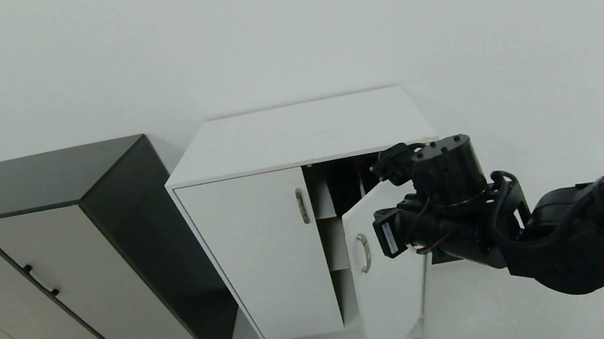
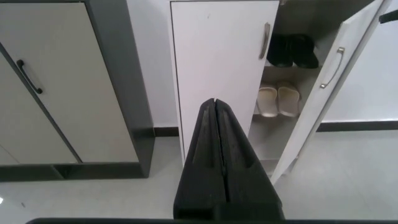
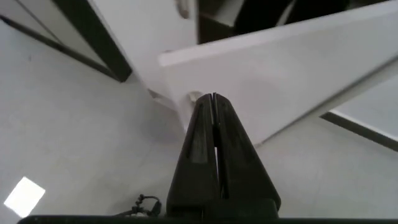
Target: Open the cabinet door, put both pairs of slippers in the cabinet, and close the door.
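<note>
White wall backs the cabinet (image 1: 295, 133). Inside, the black slippers (image 2: 292, 50) sit one shelf above the pale slippers (image 2: 278, 101). The right pincer (image 3: 214, 99), closed and empty, is by the half-open door (image 1: 389, 291), probably to push it shut. The left pincer (image 2: 214, 102) is closed and empty too.

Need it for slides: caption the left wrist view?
Shut left gripper faces the white cabinet, right door ajar, black slippers shelved above white slippers.
</note>
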### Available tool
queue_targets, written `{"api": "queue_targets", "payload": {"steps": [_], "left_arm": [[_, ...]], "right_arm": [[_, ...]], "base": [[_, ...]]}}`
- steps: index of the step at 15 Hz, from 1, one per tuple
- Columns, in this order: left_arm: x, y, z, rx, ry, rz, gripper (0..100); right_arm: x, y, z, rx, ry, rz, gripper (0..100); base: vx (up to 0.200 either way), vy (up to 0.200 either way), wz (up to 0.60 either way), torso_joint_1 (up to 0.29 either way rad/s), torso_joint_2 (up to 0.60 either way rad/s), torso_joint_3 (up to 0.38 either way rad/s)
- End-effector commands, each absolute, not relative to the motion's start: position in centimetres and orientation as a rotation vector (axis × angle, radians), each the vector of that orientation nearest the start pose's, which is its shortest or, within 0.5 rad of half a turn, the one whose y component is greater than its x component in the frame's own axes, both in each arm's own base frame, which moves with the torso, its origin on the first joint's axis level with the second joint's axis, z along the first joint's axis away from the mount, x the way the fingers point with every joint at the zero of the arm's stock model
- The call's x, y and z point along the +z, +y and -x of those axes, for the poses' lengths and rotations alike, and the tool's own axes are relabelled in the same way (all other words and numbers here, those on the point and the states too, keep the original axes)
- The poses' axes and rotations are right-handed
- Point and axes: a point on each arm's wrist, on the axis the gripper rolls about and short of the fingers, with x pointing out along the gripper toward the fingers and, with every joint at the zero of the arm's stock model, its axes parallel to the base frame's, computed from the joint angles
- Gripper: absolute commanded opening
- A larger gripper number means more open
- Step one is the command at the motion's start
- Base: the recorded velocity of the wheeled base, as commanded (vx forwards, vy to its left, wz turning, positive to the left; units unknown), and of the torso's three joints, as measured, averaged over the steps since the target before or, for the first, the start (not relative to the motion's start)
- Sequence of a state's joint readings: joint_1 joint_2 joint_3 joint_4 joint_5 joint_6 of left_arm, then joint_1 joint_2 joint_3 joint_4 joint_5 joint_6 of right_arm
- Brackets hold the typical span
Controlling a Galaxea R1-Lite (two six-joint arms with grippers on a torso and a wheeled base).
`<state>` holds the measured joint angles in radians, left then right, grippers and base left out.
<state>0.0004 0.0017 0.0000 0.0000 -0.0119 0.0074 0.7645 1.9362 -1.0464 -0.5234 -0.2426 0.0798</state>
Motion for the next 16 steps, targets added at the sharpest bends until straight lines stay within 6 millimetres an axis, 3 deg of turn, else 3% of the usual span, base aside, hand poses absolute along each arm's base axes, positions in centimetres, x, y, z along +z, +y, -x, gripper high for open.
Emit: {"api": "queue_targets", "payload": {"steps": [1,3,8,13,16], "left_arm": [[7.6,0.0,2.3,-0.011,0.001,-0.008,0],[7.6,0.0,2.3,-0.011,0.001,-0.008,0],[7.6,0.0,2.3,-0.011,0.001,-0.008,0],[7.6,0.0,2.3,-0.011,0.001,-0.008,0],[7.6,0.0,2.3,-0.011,0.001,-0.008,0]], "right_arm": [[14.6,23.9,-25.8,0.587,0.349,0.115,0],[13.7,22.6,-24.7,0.664,0.391,0.135,0],[12.3,21.6,-23.6,0.697,0.360,0.128,0],[12.0,22.1,-24.2,0.696,0.360,0.131,0],[12.0,23.1,-25.7,0.686,0.343,0.119,0]], "base": [[0.000,0.000,0.00,0.000,0.00,0.000],[0.000,0.000,0.00,0.000,0.00,0.000],[0.200,0.000,0.00,-0.002,0.00,0.004],[0.000,0.000,0.00,0.000,0.00,0.000],[0.000,0.000,0.00,0.000,0.00,0.000]]}}
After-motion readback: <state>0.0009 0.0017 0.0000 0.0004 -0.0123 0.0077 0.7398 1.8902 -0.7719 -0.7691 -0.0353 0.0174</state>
